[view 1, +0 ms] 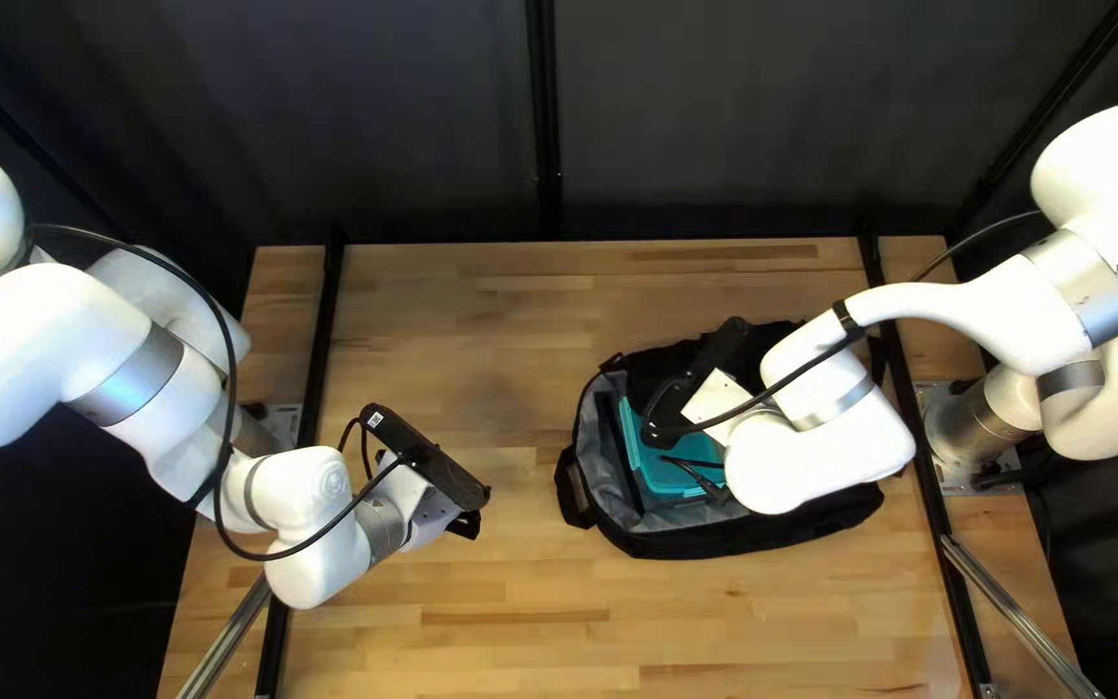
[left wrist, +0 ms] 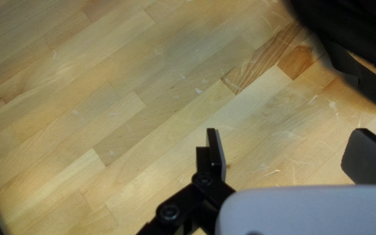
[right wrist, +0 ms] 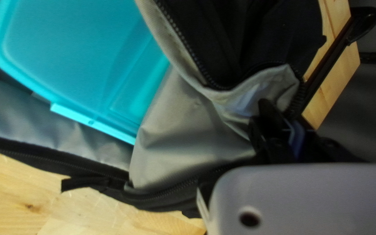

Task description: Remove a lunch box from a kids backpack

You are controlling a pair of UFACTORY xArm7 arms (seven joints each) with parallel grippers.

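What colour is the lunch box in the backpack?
The lunch box is bright turquoise, a greeny blue. The right wrist view shows it best.

Surface: planked wooden table [view 1: 482, 647] | Load: black backpack [view 1: 766, 533] lies open, grey lining exposed, right of centre in top left view | Fixtures: black rails [view 1: 322, 311] run along both sides

Top left view slanting down at table [view 1: 520, 634], both wrist views much closer, backpack [view 1: 714, 537] shared by all three

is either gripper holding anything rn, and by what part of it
My right gripper looks shut on the backpack, by the zippered edge of its opening. My left gripper is open and holds nothing.
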